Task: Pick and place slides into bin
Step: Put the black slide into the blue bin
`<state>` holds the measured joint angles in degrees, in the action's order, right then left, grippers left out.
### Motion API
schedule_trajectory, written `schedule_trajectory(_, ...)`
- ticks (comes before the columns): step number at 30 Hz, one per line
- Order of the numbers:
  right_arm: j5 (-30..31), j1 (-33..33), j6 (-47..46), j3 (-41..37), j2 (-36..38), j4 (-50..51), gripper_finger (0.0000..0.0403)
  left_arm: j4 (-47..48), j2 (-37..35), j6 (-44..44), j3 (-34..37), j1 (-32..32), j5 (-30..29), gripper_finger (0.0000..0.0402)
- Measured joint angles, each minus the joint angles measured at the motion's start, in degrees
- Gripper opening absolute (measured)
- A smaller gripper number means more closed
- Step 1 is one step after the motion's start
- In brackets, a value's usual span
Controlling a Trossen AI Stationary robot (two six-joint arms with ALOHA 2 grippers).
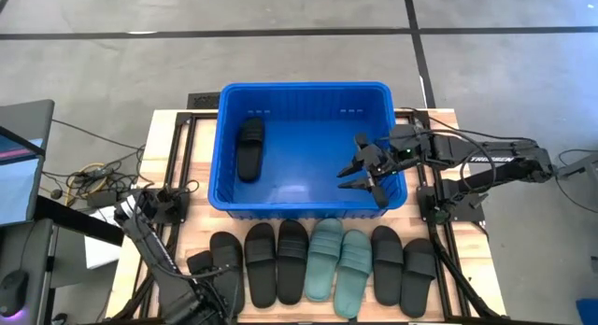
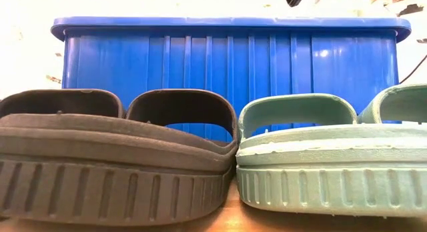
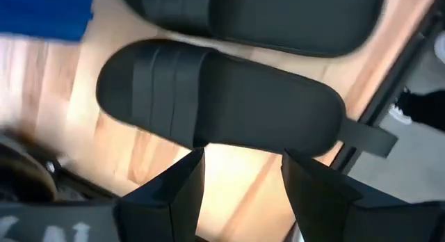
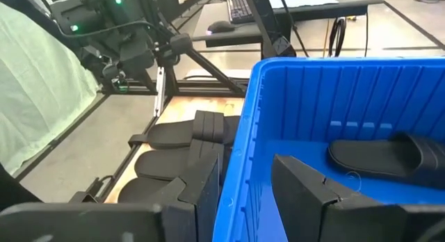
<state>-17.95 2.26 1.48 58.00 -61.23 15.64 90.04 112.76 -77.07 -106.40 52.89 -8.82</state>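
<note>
One black slide (image 1: 249,148) is laid in the bin (image 1: 308,93), long axis front-to-back.
Right gripper (image 1: 363,171) is held open, empty, over the bin's right side; left gripper (image 3: 242,174) is spread above the row's end slide (image 3: 215,103).

My matt dark plastic fingers (image 3: 174,193) hang over a matt black rubber slide (image 3: 222,106) on pale grained wooden tabletop (image 3: 62,110); glossy ribbed blue plastic bin (image 2: 230,65).

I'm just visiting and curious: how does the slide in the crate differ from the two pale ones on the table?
The slide in the bin is black; the teal pair is pale green. It lies alone inside the blue bin; the pair sits mid-row on the table. All share one wide-strap shape.
</note>
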Motion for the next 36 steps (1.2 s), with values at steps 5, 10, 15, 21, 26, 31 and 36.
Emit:
schedule_trajectory(5, 0.0, 0.0, 0.02, 0.0, 0.0, 0.14, 0.012, -0.17, 0.03, 5.1, 1.62, -2.4, 2.34, 0.018)
schedule_trajectory(10, 0.0, 0.0, 0.02, 0.0, 0.0, 0.15, 0.012, -0.14, 0.03, 11.24, 6.39, -2.88, -2.17, 0.0181)
schedule_trajectory(15, 0.0, 0.0, 0.0, 0.0, 0.04, 0.54, 0.012, 0.04, 0.03, 11.48, 10.6, -1.68, -3.67, 0.0181)
schedule_trajectory(21, 0.0, 0.03, 0.0, 0.0, 0.17, 0.55, 0.012, -0.03, 0.03, 7.34, 12.28, 0.91, -7.54, 0.0181)
schedule_trajectory(26, -0.01, 0.11, 0.33, 0.0, 0.17, -0.24, 0.012, -1.45, 0.03, 5.94, 12.89, 1.41, -10.48, 0.0181)
schedule_trajectory(31, -0.02, 0.11, 0.85, 0.0, 0.17, -1.82, 0.012, -5.53, 0.82, 7.01, 12.89, 1.44, -12.02, 0.0181)
schedule_trajectory(36, -0.13, 0.11, 0.94, 0.0, 0.17, -3.01, 0.0122, -5.29, 3.8, 8.66, 12.93, 1.41, -11.43, 0.0181)
